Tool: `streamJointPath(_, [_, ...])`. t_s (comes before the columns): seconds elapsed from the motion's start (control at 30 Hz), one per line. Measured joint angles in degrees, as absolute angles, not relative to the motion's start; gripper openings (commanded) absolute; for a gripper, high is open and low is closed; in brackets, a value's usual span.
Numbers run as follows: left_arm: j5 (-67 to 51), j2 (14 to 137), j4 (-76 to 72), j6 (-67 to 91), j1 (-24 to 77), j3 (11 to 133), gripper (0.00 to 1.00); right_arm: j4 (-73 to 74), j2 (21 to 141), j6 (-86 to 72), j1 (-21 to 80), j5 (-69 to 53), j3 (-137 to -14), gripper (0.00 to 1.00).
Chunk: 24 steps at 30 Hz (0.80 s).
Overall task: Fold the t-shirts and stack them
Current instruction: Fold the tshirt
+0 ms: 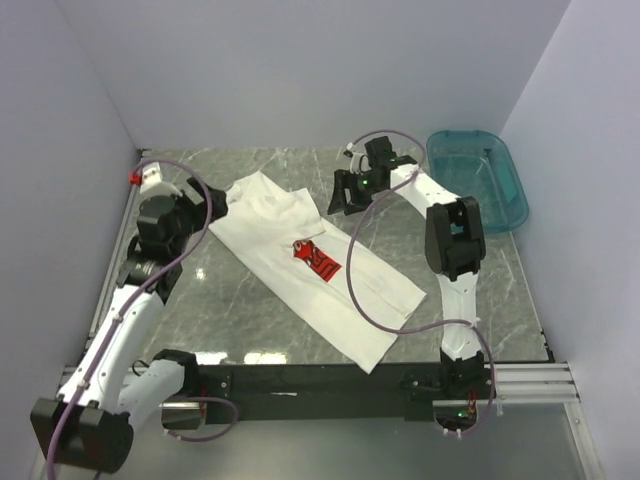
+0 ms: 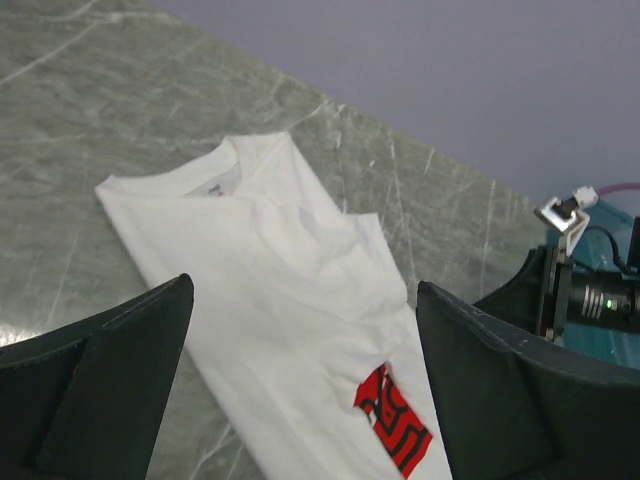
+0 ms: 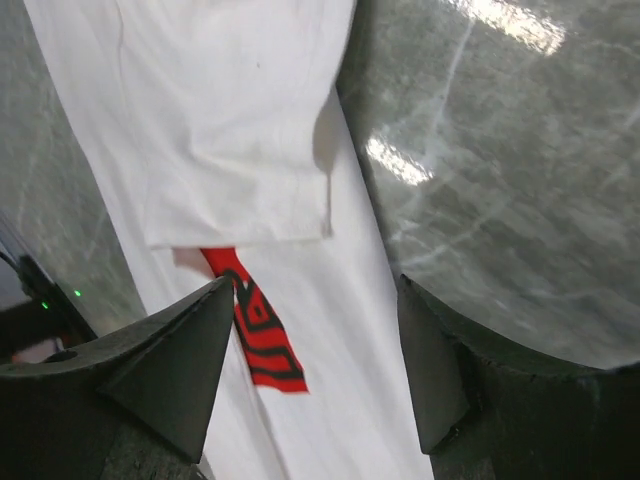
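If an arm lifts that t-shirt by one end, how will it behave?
Probably floppy: the t-shirt lies flat with soft wrinkles, so it would likely sag. Its folded flap lies loose and may fall open. Pushed, it would likely bunch, though the glossy table might let it slide.

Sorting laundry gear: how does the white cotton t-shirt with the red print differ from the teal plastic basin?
The white cotton t-shirt lies flat, folded into a long strip; the teal plastic basin is a rigid translucent tub. The t-shirt is longer than the basin. It lies mid-table; the basin sits far right. Both rest on the marble table.
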<state>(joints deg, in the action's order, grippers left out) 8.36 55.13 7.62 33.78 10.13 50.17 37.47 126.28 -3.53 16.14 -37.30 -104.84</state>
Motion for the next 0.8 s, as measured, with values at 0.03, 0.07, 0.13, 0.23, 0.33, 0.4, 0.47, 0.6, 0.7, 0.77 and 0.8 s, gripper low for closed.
streamJointPath(0.03, [8.43,53.21,8.14,33.65,10.0,48.49,0.99,36.25,126.96,-6.11,17.1,-36.86,-104.9,0.73])
streamJointPath(0.07, [8.38,51.42,8.97,33.61,9.96,46.63,0.99,35.18,127.52,-8.43,17.65,-36.47,-104.99,0.73])
streamJointPath(0.13, [8.12,49.39,10.9,33.65,9.96,44.05,0.99,34.44,128.55,-11.99,18.46,-35.55,-106.24,0.73])
streamJointPath(0.23, [7.22,46.76,13.89,33.67,9.96,41.69,0.99,33.17,131.81,-16.23,19.07,-34.5,-111.44,0.73])
streamJointPath(0.33, [6.35,43.94,15.46,33.71,9.96,40.69,0.99,31.64,134.85,-19.64,19.2,-33.61,-114.52,0.73])
streamJointPath(0.4, [5.96,42.35,16.08,33.71,9.96,40.38,0.99,31.22,136.81,-21.63,19.2,-33.43,-115.81,0.72])
streamJointPath(0.47, [5.69,40.8,16.4,33.78,9.96,40.14,0.99,31.16,138.76,-22.98,19.2,-33.56,-116.92,0.72])
streamJointPath(0.6, [5.52,37.74,17.82,33.85,9.96,38.98,1.0,31.07,140.92,-24.67,19.38,-34.83,-117.43,0.69])
streamJointPath(0.7, [5.52,36.12,18.79,33.85,9.96,38.22,0.99,31.22,140.92,-24.62,19.66,-35.09,-117.43,0.65])
streamJointPath(0.77, [5.52,35.48,19.11,33.87,9.96,37.89,0.99,31.75,140.94,-24.58,20.14,-35.27,-117.43,0.63])
streamJointPath(0.8, [5.52,35.33,19.42,33.85,9.96,37.85,0.99,31.97,140.94,-24.56,20.4,-35.42,-117.43,0.61])
